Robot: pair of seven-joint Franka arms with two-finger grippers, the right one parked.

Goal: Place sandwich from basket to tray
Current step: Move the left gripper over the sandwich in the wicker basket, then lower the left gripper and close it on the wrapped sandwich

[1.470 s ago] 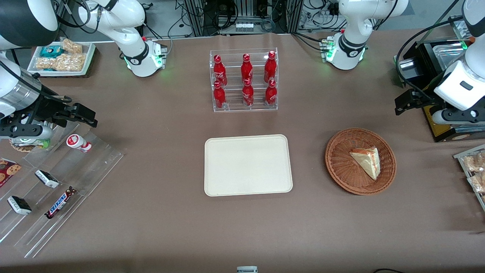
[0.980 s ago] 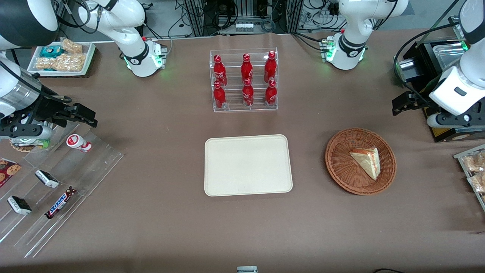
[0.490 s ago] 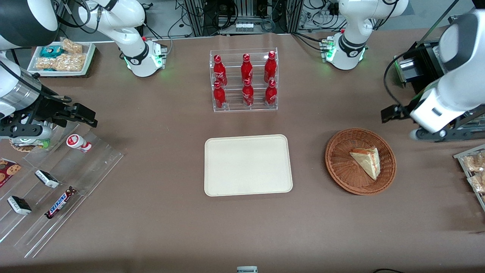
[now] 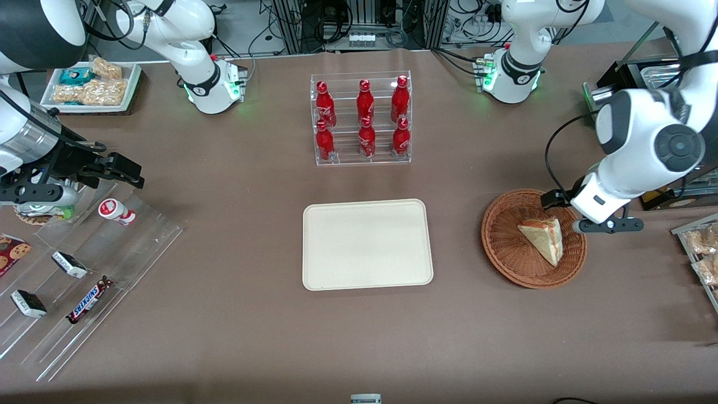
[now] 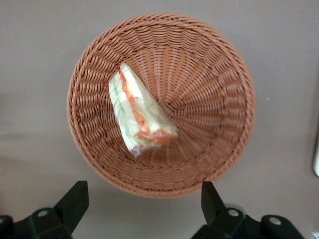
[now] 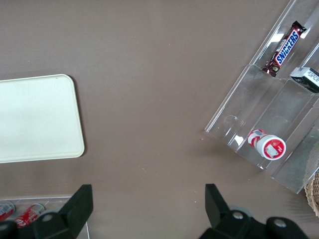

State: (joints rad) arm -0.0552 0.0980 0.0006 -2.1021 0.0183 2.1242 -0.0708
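So the brown counter [image 4: 224, 314] takes up pretty much everything, and the cream tray [image 4: 367, 244] sits flat near the middle of it with nothing on it. Farther from the front camera than the tray is a clear rack of red bottles [image 4: 362, 119], six of them in two rows. Toward the working arm's end of the counter is the round wicker basket [image 4: 507, 249], well apart from the tray, and the sandwich [image 4: 543, 238] is lying in it, a wrapped wedge with the orange filling edge showing. In the wrist view you get the basket [image 5: 209, 99] from straight above, with the sandwich [image 5: 139, 112] lying off-centre on the weave, pointy end toward the rim. The left arm's claw [image 4: 586, 216] hangs above the basket's rim on the side toward the working arm's end, not touching the sandwich. From the wrist cam the claw [image 5: 142, 199] is spread wide, both fingers [image 5: 75, 201] well apart with nothing between them. Down at the parked arm's end there's a clear stepped rack [image 4: 84, 269] with a Snickers bar [image 4: 88, 300] and a few other small snacks.
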